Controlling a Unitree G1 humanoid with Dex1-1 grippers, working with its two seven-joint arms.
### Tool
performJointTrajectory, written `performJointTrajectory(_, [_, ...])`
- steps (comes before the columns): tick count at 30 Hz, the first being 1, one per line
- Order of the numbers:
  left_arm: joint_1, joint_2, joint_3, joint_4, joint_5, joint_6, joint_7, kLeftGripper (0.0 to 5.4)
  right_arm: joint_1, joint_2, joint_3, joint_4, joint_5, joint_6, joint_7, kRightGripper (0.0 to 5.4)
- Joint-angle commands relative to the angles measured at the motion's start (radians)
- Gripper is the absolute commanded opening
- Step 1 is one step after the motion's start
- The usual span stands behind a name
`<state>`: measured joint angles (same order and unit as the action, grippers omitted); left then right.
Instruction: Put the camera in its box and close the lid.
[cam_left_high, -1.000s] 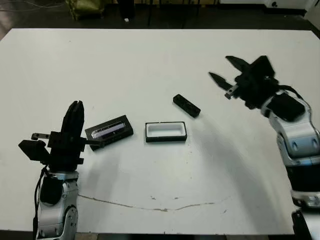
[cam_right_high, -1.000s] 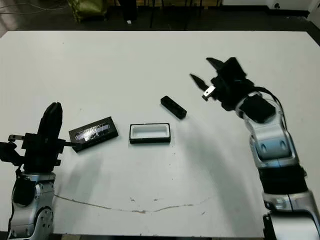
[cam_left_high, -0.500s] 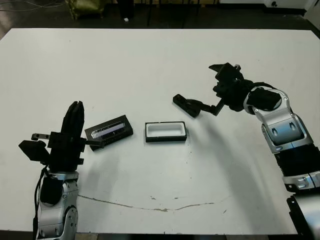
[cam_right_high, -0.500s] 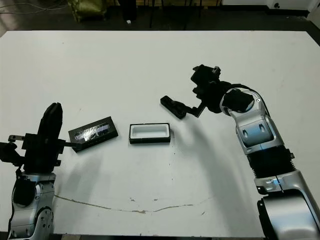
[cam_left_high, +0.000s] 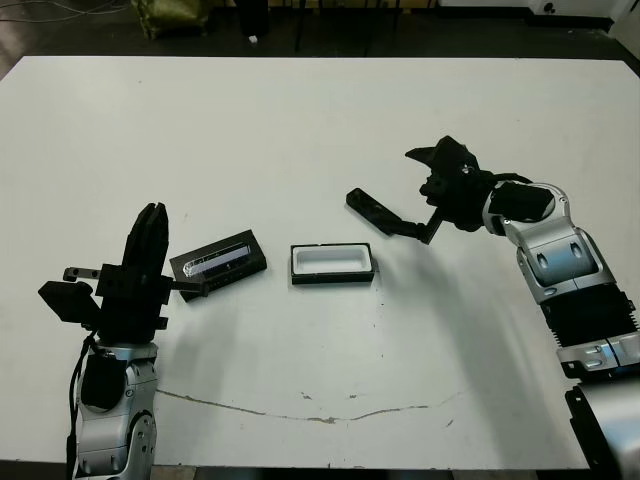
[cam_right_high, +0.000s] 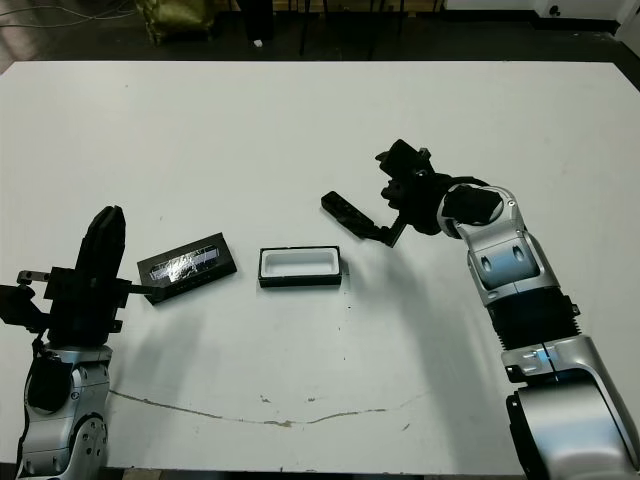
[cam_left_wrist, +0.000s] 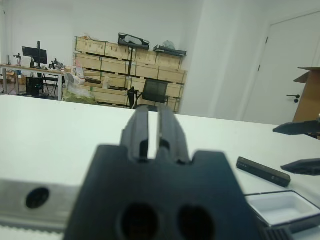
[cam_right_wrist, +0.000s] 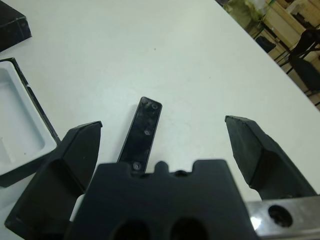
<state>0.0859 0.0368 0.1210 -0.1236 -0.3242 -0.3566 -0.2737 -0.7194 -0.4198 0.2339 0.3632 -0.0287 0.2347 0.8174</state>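
Black camera (cam_right_wrist: 143, 131) lies between the right gripper's (cam_right_wrist: 165, 150) wide-spread fingers, ungrasped, clearest from the wrist; left gripper's (cam_left_wrist: 154, 131) fingers nearly together.

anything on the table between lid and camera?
Only the box, open, white inside showing. It sits between the lid and the camera, clearest in the left eye view.

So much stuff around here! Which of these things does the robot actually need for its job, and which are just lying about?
For the job:
- camera, lying on the table
- box, open, white inside
- lid, lying apart from the box
- right tool, open over the camera

Just lying about:
- wooden crates, office chair and desk with monitor in the room beyond
- the crack line on the table
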Motion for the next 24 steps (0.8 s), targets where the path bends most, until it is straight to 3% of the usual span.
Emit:
performJointTrajectory(1, [0.017, -0.003, 0.001, 0.011, -0.006, 0.009, -0.001, 0.0, -0.016, 0.008, -0.002, 0.037, 0.011, 0.023, 0.024, 5.37])
performJointTrajectory(16, [0.021, -0.005, -0.001, 0.005, -0.003, 0.018, 0.005, 0.0, -0.028, 0.044, -0.004, 0.156, 0.0, -0.033, 0.02, 5.37])
performJointTrajectory(21, [0.019, -0.005, -0.003, 0.01, 0.003, 0.009, 0.006, 0.0, -0.018, 0.064, -0.02, 0.174, 0.02, -0.007, 0.014, 4.55])
performJointTrajectory(24, [0.021, -0.005, -0.004, 0.008, 0.014, 0.01, 0.015, 0.0, -0.011, 0.072, -0.024, 0.177, 0.023, 0.002, 0.017, 4.65])
